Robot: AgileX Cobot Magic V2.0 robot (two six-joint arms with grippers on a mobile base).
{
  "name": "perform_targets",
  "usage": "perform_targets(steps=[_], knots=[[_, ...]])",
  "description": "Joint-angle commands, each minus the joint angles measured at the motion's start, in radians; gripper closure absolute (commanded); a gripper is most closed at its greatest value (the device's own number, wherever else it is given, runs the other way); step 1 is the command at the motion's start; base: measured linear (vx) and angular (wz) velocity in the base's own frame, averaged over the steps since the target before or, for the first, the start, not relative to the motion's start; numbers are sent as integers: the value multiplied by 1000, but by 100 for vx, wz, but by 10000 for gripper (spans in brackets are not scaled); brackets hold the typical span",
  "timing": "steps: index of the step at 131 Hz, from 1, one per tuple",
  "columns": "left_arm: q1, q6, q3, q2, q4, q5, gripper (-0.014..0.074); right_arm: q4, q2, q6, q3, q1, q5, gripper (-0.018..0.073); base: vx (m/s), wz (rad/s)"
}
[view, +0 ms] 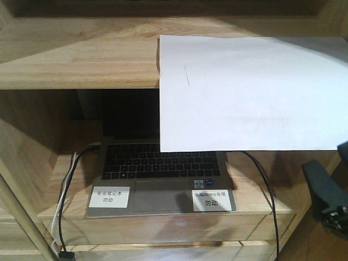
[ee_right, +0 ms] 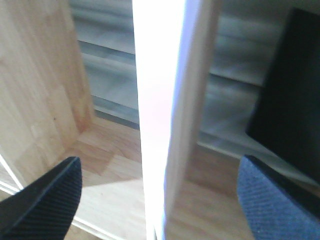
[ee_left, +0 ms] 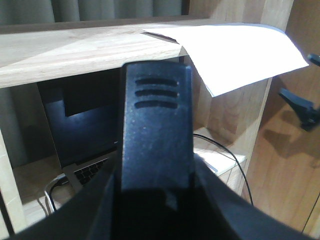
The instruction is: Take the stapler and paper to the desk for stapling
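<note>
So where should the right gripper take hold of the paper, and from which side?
Grip the overhanging front part of the paper, which sticks out past the shelf with air on both faces. Come at its free edge from the right, with one of the fingers on each face. The right gripper straddles that edge, open.

the paper is lying on the upper shelf board, toward its right end, and is overhanging the board's front edge; below it a laptop is sitting open on the lower shelf, its screen partly behind the hanging sheet; cables are running down past the laptop's left and right sides; two labels are sitting on its palm rest; the right gripper is standing at the sheet's right, the sheet's edge lying between its parted fingers, apart from both
</note>
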Motion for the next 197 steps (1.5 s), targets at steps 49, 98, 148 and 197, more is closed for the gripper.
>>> perform_targets(steps=[49, 98, 148, 197], knots=[[-4, -2, -26, 18, -18, -107, 603, -75, 226, -35, -202, 2, -269, -35, 0, 0], [-4, -2, -26, 18, -18, -107, 603, -14, 305, -38, -318, 2, -269, -34, 0, 0], [-4, -2, -26, 18, -18, -107, 603, 12, 302, -36, -322, 2, -269, 102, 0, 0], [-4, -2, -26, 18, -18, -107, 603, 4, 302, -36, -322, 2, -269, 566, 0, 0]])
